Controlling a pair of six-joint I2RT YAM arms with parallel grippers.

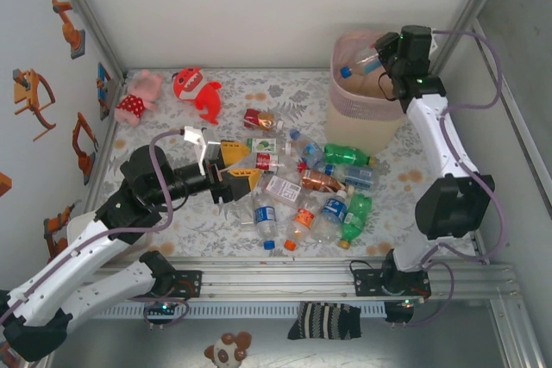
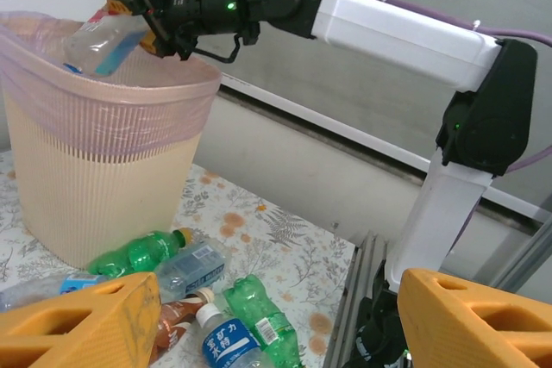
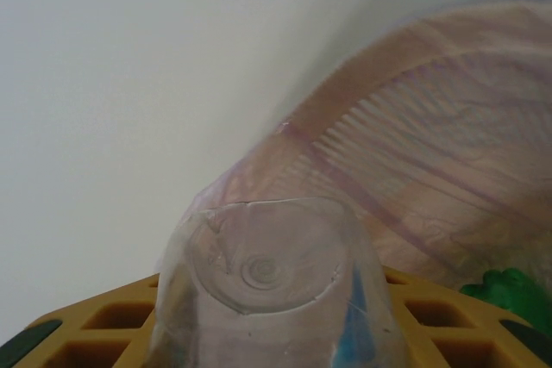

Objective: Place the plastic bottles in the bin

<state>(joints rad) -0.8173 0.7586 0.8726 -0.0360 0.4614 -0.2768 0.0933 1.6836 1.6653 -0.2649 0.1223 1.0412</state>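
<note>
The right fingers (image 3: 440, 312) gripped a clear, blue-labelled bottle (image 1: 362, 64), tilted over the mouth of the bin (image 1: 366, 131). The left fingers (image 1: 235, 152) stood wide and empty, well away from the bin, above the other bottles (image 1: 302, 191) — these lay scattered on the desk (image 1: 259, 92) beside the bin.

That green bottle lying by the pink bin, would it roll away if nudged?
Probably yes: the green bottle lies on its round side. It looks empty, so it is likely light, and the thin plastic may dent under a squeeze.
</note>
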